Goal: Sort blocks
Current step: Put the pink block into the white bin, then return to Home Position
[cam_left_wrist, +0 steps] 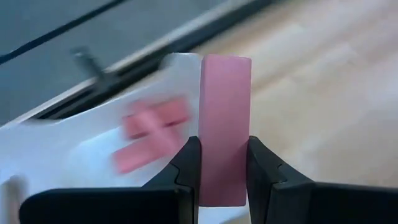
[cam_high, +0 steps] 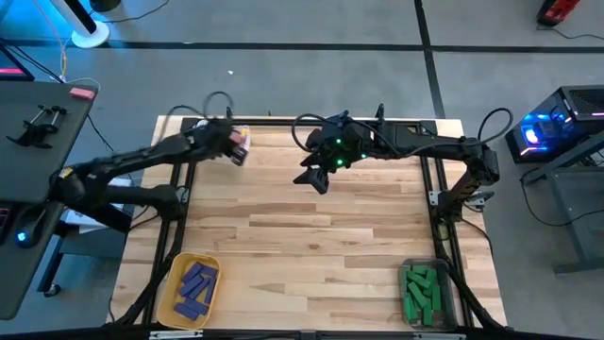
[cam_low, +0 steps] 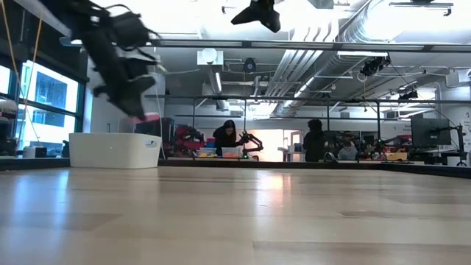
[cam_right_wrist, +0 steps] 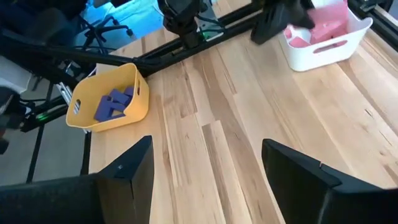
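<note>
The left gripper (cam_left_wrist: 222, 163) is clamping a single pink block (cam_left_wrist: 225, 124) between its fingers, the block standing up lengthwise out of the pinch. In the high view this gripper (cam_high: 236, 144) is sitting at the upper left of the table, over the white bin (cam_right_wrist: 323, 38), which is already holding pink blocks: at least two are showing crossed in the left wrist view, though blur is keeping me from counting more.

By my judgement the drop-off of this pink block is the step in hand; the next move is calling for the fingers to part while the block is hanging over the bin's inside, not its rim.

The right gripper (cam_high: 314, 176) is hovering at the upper middle of the frame with its fingers spread and nothing between them.

Farther out, the yellow bin (cam_high: 171, 291) at lower left is holding roughly five purple blocks (cam_high: 196, 285), and the clear bin (cam_high: 409, 268) at lower right is holding a heap of green blocks (cam_high: 421, 293), too stacked to count. No loose blocks are showing on the table (cam_high: 311, 236).
</note>
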Robot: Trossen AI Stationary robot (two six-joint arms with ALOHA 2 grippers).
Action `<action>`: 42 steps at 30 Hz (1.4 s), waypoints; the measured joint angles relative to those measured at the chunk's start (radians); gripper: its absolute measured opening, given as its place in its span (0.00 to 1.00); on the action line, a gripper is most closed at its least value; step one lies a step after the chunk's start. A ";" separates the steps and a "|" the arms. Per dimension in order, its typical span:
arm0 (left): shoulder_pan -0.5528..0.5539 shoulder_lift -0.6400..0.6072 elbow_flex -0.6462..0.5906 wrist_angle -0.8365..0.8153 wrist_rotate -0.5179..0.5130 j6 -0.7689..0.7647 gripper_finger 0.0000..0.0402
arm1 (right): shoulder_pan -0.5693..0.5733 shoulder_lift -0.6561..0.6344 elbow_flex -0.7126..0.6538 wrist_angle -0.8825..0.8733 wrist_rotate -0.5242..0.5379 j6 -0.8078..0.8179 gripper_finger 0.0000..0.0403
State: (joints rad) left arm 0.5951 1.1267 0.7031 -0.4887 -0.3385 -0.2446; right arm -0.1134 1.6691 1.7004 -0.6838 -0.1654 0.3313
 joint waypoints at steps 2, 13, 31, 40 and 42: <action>0.048 -0.076 -0.046 0.001 -0.023 -0.036 0.13 | 0.000 0.000 0.000 0.011 0.000 -0.005 0.58; 0.180 -0.136 -0.117 0.053 0.053 -0.114 0.40 | 0.000 0.000 0.000 0.015 -0.001 -0.021 0.58; -0.237 -0.400 -0.129 0.651 0.483 -0.302 0.56 | 0.003 0.000 0.000 0.019 -0.003 0.031 0.58; -0.489 -0.613 -0.393 0.814 0.163 -0.253 0.35 | 0.016 -0.023 0.000 0.077 -0.030 0.129 0.58; -0.482 -0.656 -0.453 0.834 0.169 -0.269 0.23 | 0.016 -0.029 0.000 0.079 -0.057 0.177 0.58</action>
State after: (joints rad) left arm 0.1131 0.4708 0.2498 0.3454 -0.1694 -0.5137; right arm -0.0975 1.6397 1.7004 -0.6047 -0.2221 0.5079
